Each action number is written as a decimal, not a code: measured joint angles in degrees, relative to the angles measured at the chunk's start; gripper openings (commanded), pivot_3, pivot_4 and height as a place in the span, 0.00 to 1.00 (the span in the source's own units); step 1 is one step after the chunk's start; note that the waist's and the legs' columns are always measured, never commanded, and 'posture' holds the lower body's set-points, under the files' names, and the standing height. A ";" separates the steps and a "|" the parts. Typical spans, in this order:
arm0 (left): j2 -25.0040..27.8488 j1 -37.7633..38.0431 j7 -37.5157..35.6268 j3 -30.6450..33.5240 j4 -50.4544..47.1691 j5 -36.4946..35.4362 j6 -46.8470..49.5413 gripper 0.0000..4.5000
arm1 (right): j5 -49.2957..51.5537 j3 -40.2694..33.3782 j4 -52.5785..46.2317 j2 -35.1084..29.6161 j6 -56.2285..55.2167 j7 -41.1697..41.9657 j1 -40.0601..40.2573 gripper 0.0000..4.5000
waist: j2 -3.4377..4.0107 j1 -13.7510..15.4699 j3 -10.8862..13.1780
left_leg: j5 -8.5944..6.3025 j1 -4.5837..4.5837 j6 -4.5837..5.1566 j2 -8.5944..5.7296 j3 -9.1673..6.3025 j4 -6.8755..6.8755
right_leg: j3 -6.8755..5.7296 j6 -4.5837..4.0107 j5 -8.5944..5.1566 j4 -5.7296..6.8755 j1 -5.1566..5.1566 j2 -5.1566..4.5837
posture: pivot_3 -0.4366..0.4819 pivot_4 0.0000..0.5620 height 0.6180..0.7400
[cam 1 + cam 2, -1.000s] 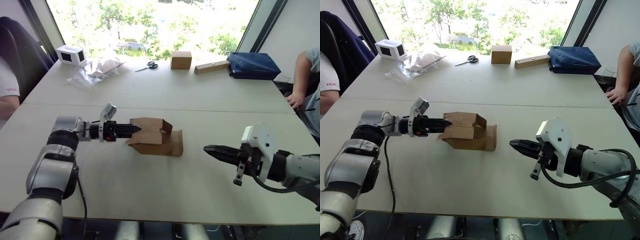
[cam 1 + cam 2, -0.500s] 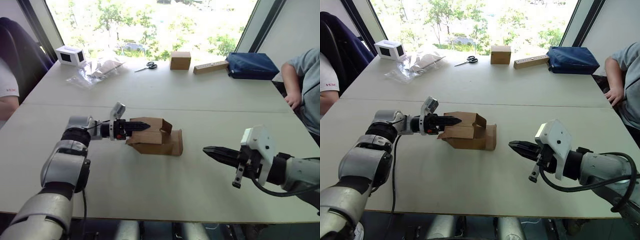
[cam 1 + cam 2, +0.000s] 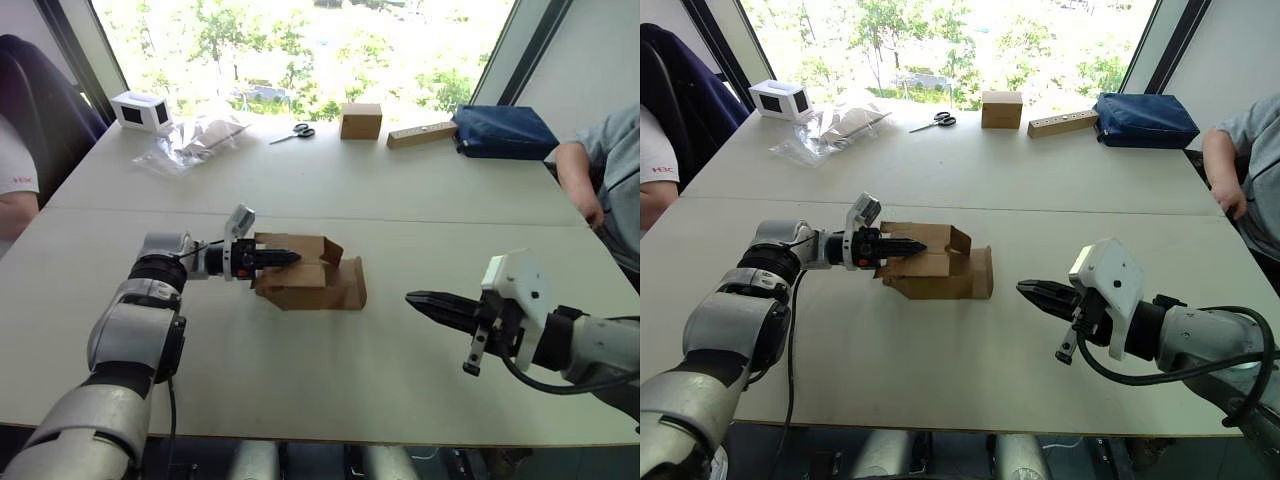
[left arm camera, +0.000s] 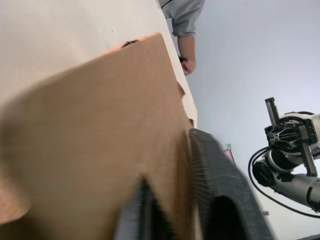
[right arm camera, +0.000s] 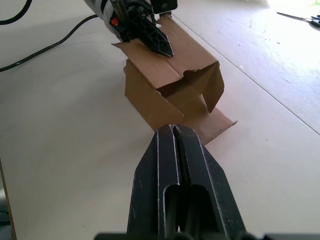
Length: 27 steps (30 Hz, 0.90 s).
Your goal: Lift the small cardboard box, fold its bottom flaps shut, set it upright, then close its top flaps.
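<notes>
Lower right of the frame, the right gripper [image 3: 412,297] hovers with its 2 fingers pressed together, holding nothing. At centre the small cardboard box [image 3: 305,273] lies on the table [image 3: 300,370], the left gripper [image 3: 292,258] clamped on its upper panel.

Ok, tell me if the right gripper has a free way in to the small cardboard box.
Probably yes. The right gripper, fingers shut, points at the small cardboard box across bare table, with nothing between. The left gripper is at the box's far side.
</notes>
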 measured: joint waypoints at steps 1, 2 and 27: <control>0.13 0.00 -0.20 -0.02 -0.08 0.12 0.17 0.01 | 0.06 0.02 0.00 0.01 0.00 -0.15 -0.04 0.00 | 0.00 0.00 0.00 | 0.00 0.00 0.00 0.00 0.00 0.00 | 0.00 0.00 0.00 0.00 0.00 0.00 | 0.48 0.27 1.00; 0.39 0.01 -0.53 -0.02 -0.40 0.17 0.67 0.01 | 0.02 0.04 0.00 0.02 -0.01 -0.43 -0.11 0.00 | 0.00 -0.04 0.00 | 0.00 0.00 0.00 0.00 0.00 0.00 | 0.00 0.00 0.00 0.00 0.00 0.00 | 0.48 0.27 1.00; -0.85 13.70 12.75 8.49 -49.69 -15.76 3.98 0.01 | -35.39 29.19 22.34 28.08 -18.71 -13.53 -26.91 0.00 | 0.09 -0.78 -0.01 | 0.03 0.02 -0.04 0.00 0.07 0.01 | 0.09 0.17 0.13 0.08 -0.05 0.03 | 0.48 0.27 1.00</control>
